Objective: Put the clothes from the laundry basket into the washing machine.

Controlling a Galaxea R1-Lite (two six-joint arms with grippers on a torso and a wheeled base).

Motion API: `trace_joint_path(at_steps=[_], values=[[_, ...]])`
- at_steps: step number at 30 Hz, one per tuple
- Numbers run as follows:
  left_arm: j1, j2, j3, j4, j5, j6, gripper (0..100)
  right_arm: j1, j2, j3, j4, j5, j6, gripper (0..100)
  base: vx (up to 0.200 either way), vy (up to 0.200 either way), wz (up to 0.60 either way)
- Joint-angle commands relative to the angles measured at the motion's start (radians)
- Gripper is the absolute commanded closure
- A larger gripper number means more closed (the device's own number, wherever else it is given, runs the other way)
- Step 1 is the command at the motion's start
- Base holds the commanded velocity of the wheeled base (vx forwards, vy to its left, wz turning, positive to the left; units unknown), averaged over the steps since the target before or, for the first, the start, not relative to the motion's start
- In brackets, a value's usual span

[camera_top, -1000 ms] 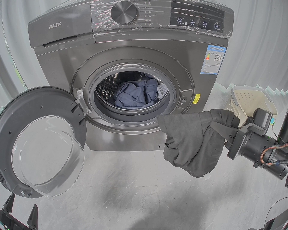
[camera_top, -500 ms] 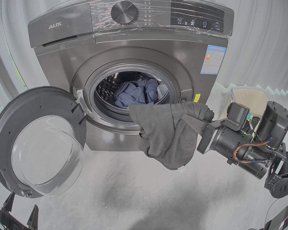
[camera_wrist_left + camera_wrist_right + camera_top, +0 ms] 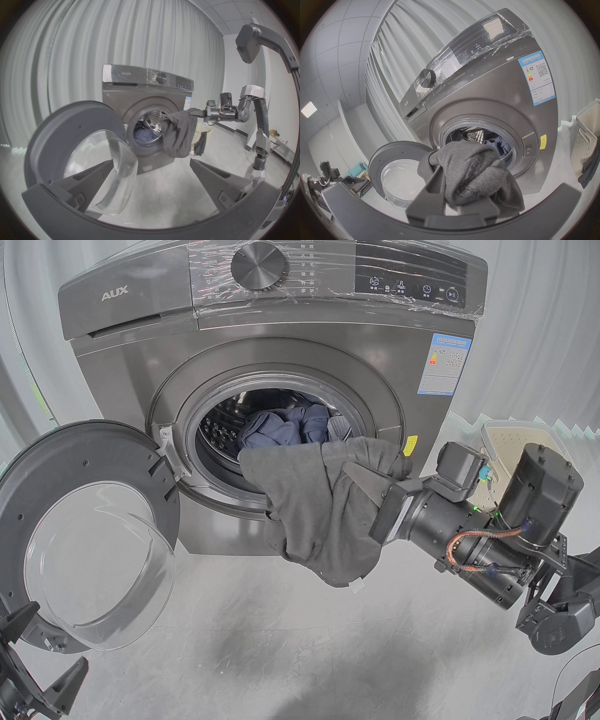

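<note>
Right gripper [image 3: 359, 472] pinching grey garment [image 3: 312, 509], carried leftward from beside basket [image 3: 528, 446] to washer [image 3: 269, 346] mouth over last second. Garment now hangs across lower right rim of drum opening [image 3: 219, 427], not yet inside; blue clothes [image 3: 281, 427] already in drum. Left gripper [image 3: 150, 162] low by door [image 3: 87, 459], fingers spread, empty. Judgement: push-in and release come next. Dark item [image 3: 589, 168] draped on basket, so more remains.

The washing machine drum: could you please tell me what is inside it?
Blue clothes lie inside the drum. The grey garment in the right gripper hangs across the opening, hiding the rest.
</note>
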Motion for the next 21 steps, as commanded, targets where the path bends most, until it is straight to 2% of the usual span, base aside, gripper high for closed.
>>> trace_joint_path(at_steps=[1, 4, 10, 19, 21], values=[[-0.104, 0.413, 0.000, -0.177, -0.112, 0.048, 0, 0.007, 0.134, -0.064, -0.116, -0.007, -0.004, 100, 0.000, 0.000, 0.00], [-0.179, 0.500, 0.001, -0.259, -0.107, 0.034, 0, 0.009, 0.151, -0.087, -0.123, -0.011, -0.007, 100, 0.000, 0.000, 0.00], [-0.274, 0.718, -0.029, -0.408, -0.106, 0.033, 0, 0.001, 0.169, -0.133, -0.123, -0.014, -0.007, 100, 0.000, 0.000, 0.00], [-0.372, 1.016, -0.075, -0.670, -0.084, 0.029, 0, -0.005, 0.168, -0.130, -0.125, -0.016, -0.007, 100, 0.000, 0.000, 0.00], [-0.388, 1.059, -0.094, -0.705, -0.078, 0.019, 0, -0.005, 0.169, -0.127, -0.125, -0.016, -0.007, 100, 0.000, 0.000, 0.00]])
